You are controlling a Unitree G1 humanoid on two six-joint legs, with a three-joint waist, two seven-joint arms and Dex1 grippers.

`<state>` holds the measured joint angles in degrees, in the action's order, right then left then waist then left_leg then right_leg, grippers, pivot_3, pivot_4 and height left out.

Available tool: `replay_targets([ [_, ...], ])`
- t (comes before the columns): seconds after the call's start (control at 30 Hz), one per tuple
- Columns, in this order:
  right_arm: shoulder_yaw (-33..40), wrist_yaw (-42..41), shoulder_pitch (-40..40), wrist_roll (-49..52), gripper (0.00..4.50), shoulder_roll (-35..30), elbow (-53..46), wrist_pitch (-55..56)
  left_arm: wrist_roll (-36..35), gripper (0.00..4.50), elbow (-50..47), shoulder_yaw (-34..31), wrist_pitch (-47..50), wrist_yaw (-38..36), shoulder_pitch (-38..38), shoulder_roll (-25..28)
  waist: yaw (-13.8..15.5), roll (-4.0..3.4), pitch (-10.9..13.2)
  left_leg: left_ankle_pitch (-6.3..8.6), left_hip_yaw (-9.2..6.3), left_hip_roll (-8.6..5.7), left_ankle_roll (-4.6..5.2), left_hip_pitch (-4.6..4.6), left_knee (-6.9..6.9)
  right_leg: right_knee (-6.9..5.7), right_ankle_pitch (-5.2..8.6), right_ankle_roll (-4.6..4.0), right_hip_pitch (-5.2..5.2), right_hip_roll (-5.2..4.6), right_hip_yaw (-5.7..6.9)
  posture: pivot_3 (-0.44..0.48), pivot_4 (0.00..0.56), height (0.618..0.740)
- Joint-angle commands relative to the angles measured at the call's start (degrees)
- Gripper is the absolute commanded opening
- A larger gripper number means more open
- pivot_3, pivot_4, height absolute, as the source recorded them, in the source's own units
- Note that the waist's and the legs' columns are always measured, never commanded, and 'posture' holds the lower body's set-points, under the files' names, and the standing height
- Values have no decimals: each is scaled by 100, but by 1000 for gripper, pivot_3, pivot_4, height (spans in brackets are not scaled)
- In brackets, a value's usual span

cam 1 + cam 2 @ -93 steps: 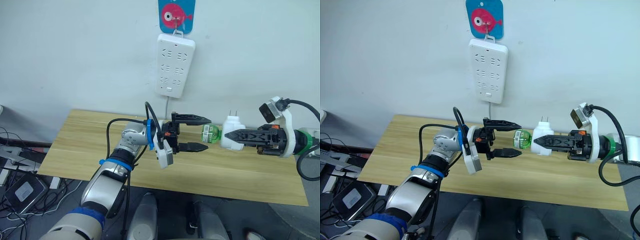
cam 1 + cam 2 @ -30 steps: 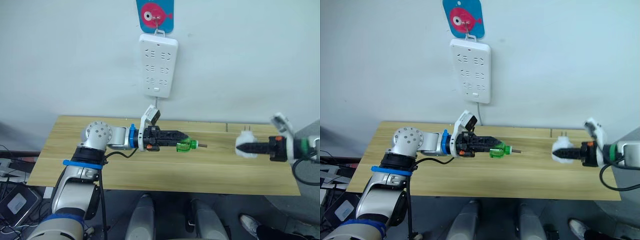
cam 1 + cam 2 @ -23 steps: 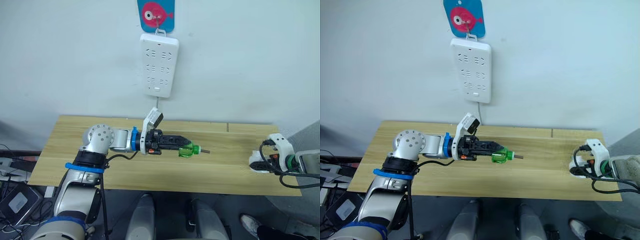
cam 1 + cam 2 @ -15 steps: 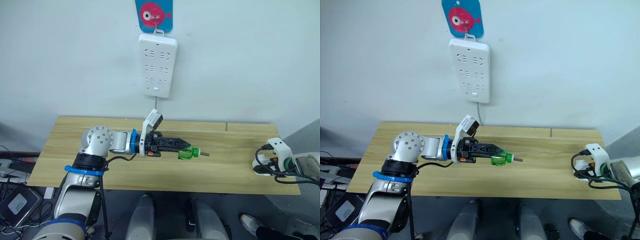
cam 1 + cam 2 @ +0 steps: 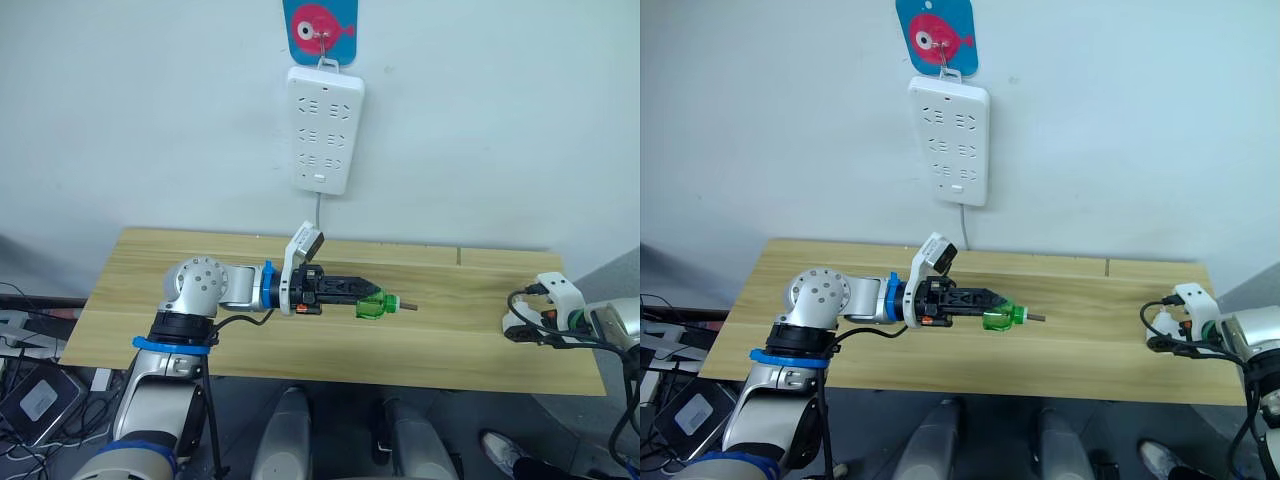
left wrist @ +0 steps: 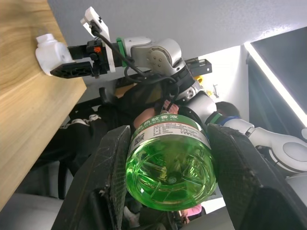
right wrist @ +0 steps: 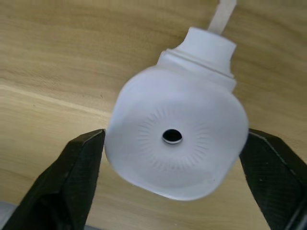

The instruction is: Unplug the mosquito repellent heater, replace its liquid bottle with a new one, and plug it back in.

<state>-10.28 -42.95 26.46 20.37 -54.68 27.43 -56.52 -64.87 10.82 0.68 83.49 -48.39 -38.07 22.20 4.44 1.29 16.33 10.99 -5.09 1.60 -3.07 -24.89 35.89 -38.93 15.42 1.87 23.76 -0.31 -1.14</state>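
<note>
Over mid-bench, left pincer (image 5: pixel 352 292) pinches its liquid bottle (image 5: pixel 372 304), now unscrewed; right pincer (image 7: pixel 172 191) has let go of the mosquito repellent heater (image 7: pixel 176 139) at the bench's (image 5: pixel 440 340) right edge; next: hand old bottle to right pincer.

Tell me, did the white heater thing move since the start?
Yes. The mosquito repellent heater, held by the right gripper, went from below the power strip out toward the table's right end, leaving the bottle.

Head pair looks down over the table (image 5: pixel 420 345); wrist cameras sit close along each hand.
</note>
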Motion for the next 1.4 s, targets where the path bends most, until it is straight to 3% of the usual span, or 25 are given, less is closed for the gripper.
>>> replay_targets([
  [0.03, 794, -162, -238, 314, 4442, -490, -928, -664, 42, 2202, -120, -116, -78, -177, -7, -11, 2, -3, 1, 0, 0, -1, 0, 0, -1, 0, 0, 0, 0, -1, 0, 237, 260, 740],
  [0.2, 2263, -14, -953, 900, 4442, -722, -2832, -1607, 304, 2202, -336, -239, -819, -339, 57, -165, 4, -4, 2, 0, -1, 1, -1, 0, -4, 0, -1, -2, 0, -2, 2, 212, 256, 740],
  [0.33, 4197, 507, -661, 1638, 4442, 742, -4297, -3327, 399, 2202, -541, -467, -1433, -194, 148, -496, -21, -2, 2, 0, -1, 8, -3, 4, 1, -1, 0, 0, -3, 0, 2, 195, 252, 740],
  [0.4, 5096, 1178, -534, 2008, 4442, 1910, -5078, -3583, 445, 2202, -562, -580, -1632, 20, 208, -695, -3, -3, 2, -5, -6, 7, -11, 5, -4, -4, -1, 0, -3, 1, 4, 193, 250, 740],
  [0.47, 6195, 2496, -172, 2650, 4442, 4262, -6284, -3598, 495, 2202, -552, -725, -1930, 365, 283, -1007, -15, 2, -3, -11, -13, 6, -21, 6, -8, -3, -1, 1, -3, 1, 9, 189, 253, 740],
  [0.53, 6810, 3566, 206, 3179, 4442, 6205, -7265, -3598, 557, 2202, -593, -840, -2204, 610, 352, -1252, -23, -19, 3, -12, -27, 14, -26, 3, -22, -8, 0, 0, 4, 6, 16, 186, 253, 740],
  [0.6, 7070, 4290, 512, 3490, 4442, 7328, -7833, -3598, 627, 2202, -620, -877, -2359, 717, 385, -1370, -6, -72, 24, -36, -23, 7, -69, -18, -39, -9, -6, -2, 34, -3, 14, 182, 253, 740],
  [0.7, 6233, 5866, 89, 4752, 4442, 8293, -7978, -2806, 793, 2202, -615, -809, -2653, 783, 426, -1553, -14, -60, 15, -68, 22, -15, -118, -30, -79, 8, -24, -4, 40, -54, 22, 176, 249, 740],
  [0.77, 5603, 6730, -268, 5464, 4442, 8169, -7761, -2286, 856, 2202, -578, -765, -2759, 694, 441, -1568, -62, -60, 14, -68, 36, -19, -117, -27, -80, 8, -29, -3, 41, -67, 13, 176, 249, 740],
  [0.87, 4515, 8029, -784, 6895, 4442, 7324, -7374, -1051, 963, 2202, -434, -736, -2891, 518, 390, -1514, -141, -57, 13, -70, 35, -21, -113, -23, -80, 4, -29, -3, 38, -70, 16, 177, 247, 740],
  [1.0, 3424, 8885, -1240, 7968, 4442, 6243, -7239, 205, 1069, 2202, -289, -716, -3038, 403, 259, -1534, -244, -52, 10, -71, 32, -14, -109, -19, -87, 0, -28, -5, 38, -57, 18, 177, 247, 740],
  [1.2, 2730, 8811, -1728, 8409, 4442, 5099, -7159, 1295, 1070, 2202, -220, -773, -3117, 414, 130, -1623, -328, -51, 9, -74, 33, -16, -105, -17, -87, 1, -14, 20, 35, -52, 17, 181, 245, 740],
  [1.4, 2279, 8465, -1862, 8410, 4442, 4453, -7029, 1927, 1026, 2202, -408, -697, -3020, 383, 205, -1614, -329, -50, 9, -79, 26, 1, -96, -11, -88, -3, -15, 18, 35, -27, 16, 185, 243, 740],
])
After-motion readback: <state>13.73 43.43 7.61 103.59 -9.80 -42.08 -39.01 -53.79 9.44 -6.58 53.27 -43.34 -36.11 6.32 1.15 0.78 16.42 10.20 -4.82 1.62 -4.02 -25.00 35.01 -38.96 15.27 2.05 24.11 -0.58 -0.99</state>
